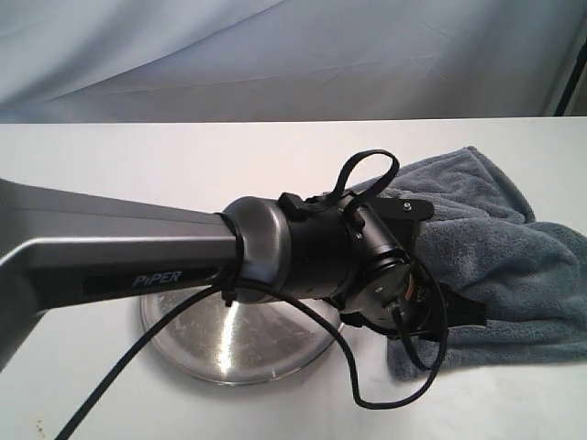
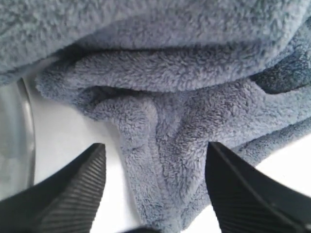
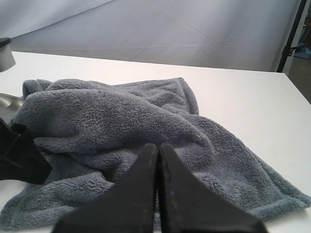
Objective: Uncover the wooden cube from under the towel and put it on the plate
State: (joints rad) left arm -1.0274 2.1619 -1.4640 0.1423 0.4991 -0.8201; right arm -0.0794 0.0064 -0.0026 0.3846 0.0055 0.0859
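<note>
The blue-grey towel (image 1: pixel 500 243) lies bunched on the white table, right of the steel plate (image 1: pixel 234 344). The wooden cube is hidden; no view shows it. My left arm reaches across over the plate, and the left gripper (image 1: pixel 411 323) stands open at the towel's near-left edge. In the left wrist view the left gripper (image 2: pixel 155 151) straddles a raised fold of the towel (image 2: pixel 165 145), its fingers apart from the cloth. My right gripper (image 3: pixel 158 146) is shut with nothing in it, high in front of the towel (image 3: pixel 121 114). It does not show in the exterior view.
The plate's rim (image 2: pixel 17 141) lies close beside the towel's edge, also seen as the plate (image 3: pixel 7 103) in the right wrist view. The left arm's cable (image 1: pixel 303 321) hangs over the plate. A grey cloth backdrop (image 1: pixel 293 55) closes off the far side of the table.
</note>
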